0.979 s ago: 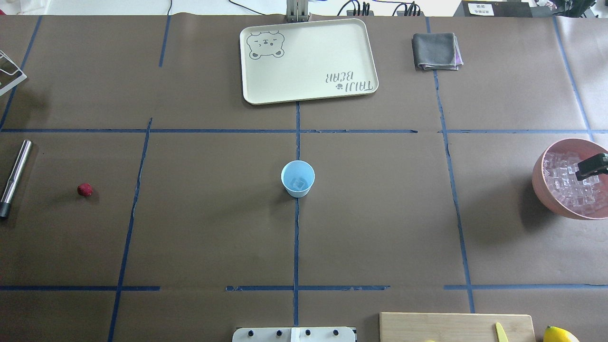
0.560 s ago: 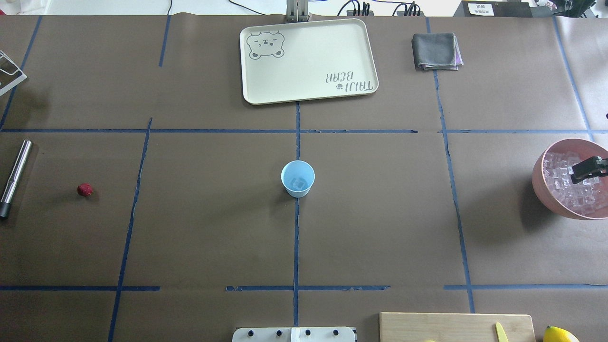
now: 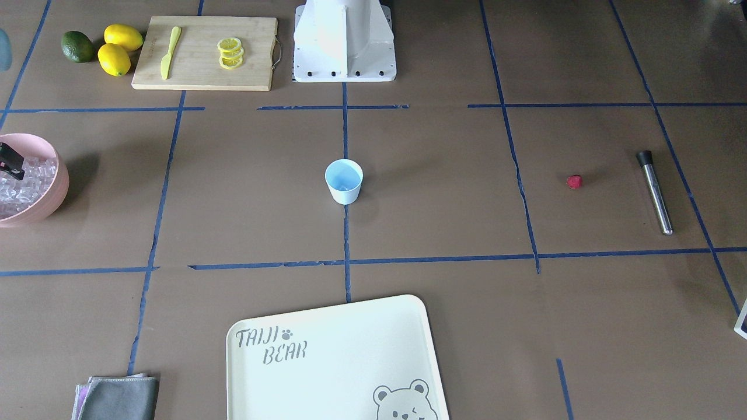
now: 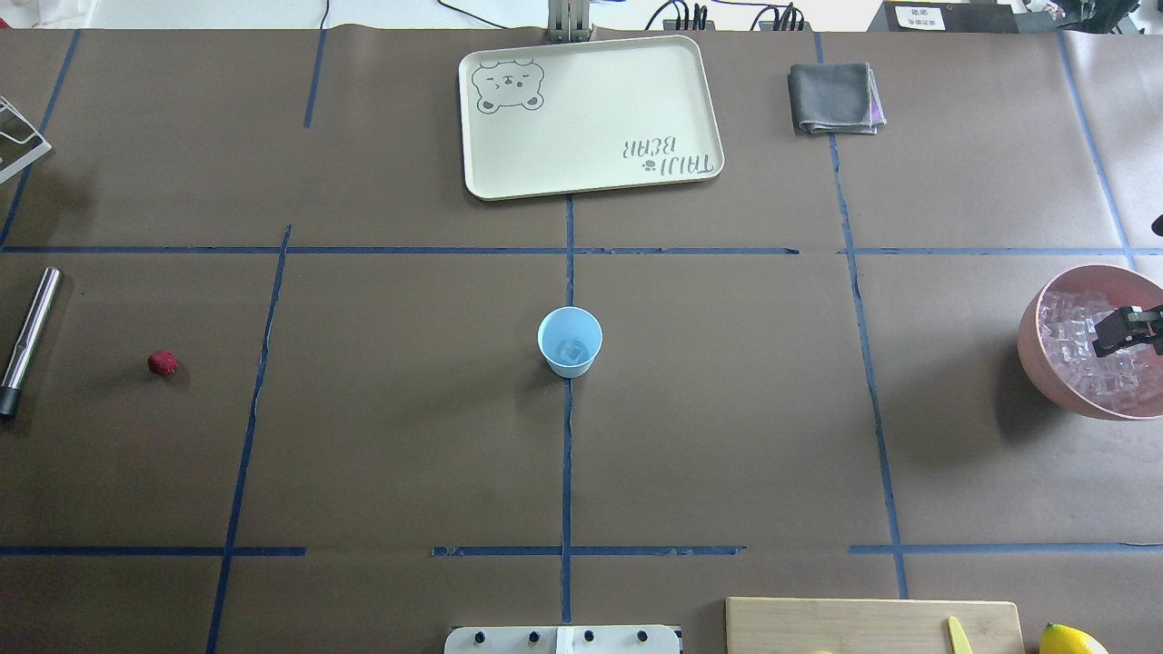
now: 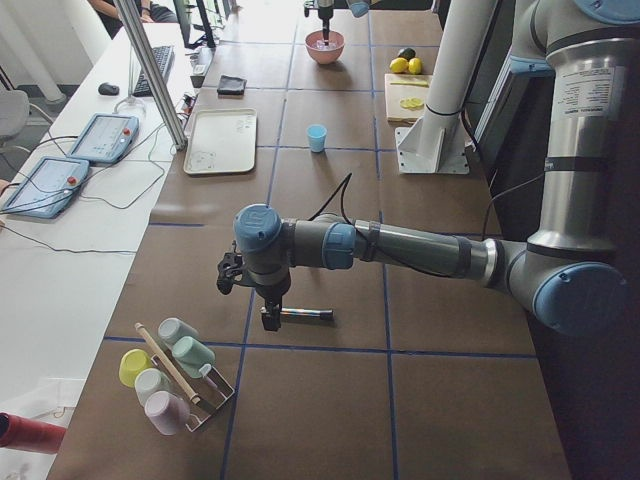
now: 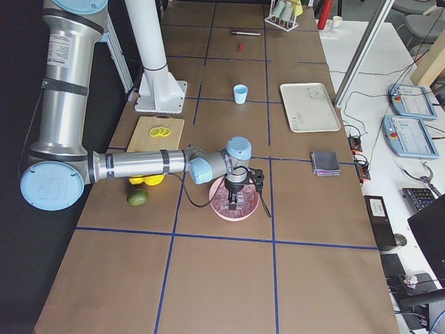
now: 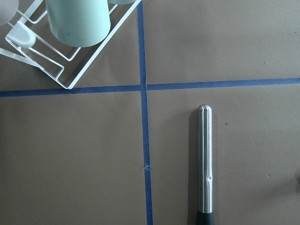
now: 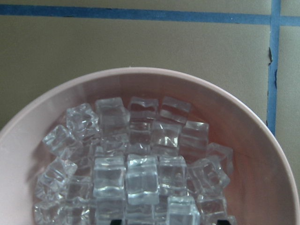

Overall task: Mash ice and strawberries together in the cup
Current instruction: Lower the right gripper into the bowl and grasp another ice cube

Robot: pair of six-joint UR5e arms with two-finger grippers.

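Cup stands between strawberry and bowl of ice

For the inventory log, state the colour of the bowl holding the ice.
Pink. The bowl shows best in the right wrist view.

- Robotics lab, teleop/data-collection type setup.
- Grey-and-blue jointed industrial robot arm and a second like it, both reaching in from beyond one side edge of the desk.
- Brown-paper-covered desk gridded into cells with blue tape lines.
- White side bench alongside carries two blue-framed touchscreen teach pendants.
- Black plugs and cables at the desk's far edge.
- Slanted aluminium frame post rises from the bench side.
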